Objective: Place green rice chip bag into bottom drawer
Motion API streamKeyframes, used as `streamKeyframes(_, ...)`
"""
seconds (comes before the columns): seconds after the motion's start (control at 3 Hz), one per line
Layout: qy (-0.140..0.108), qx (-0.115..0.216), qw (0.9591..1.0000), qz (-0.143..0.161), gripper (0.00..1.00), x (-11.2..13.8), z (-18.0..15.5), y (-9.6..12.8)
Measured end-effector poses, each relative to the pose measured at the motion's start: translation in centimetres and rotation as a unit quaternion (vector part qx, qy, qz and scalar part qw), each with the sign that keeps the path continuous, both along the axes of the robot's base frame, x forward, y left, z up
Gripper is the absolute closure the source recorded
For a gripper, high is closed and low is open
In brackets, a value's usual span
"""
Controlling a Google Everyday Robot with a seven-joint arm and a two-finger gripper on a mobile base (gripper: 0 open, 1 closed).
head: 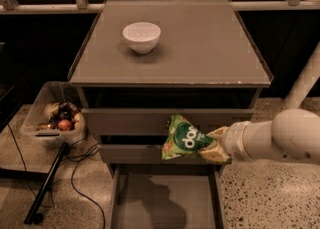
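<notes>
Camera view: bottom drawer (pixel 165 200) pulled open, its tray floor below claw and offset toward cabinet's middle. Green rice chip bag (pixel 185 139) in air above drawer, long axis roughly level, projecting from claw toward cabinet's middle. Gripper (pixel 216 144) clamped on bag's end, over drawer's side wall. Judgement: lowering plus slight inward shift should clear that wall.
</notes>
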State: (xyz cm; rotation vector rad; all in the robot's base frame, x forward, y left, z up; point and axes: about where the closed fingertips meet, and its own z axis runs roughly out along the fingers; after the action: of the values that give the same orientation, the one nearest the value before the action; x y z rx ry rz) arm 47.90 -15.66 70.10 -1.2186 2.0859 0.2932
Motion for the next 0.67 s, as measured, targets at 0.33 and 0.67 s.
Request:
streamKeyframes(0.33,0.006,-0.003,1.0,-0.002,1.0,-0.1,-4.2,0.5)
streamKeyframes(0.67,0.017,0.008,0.9997,-0.017,1.0,0.8,-9.8,0.3)
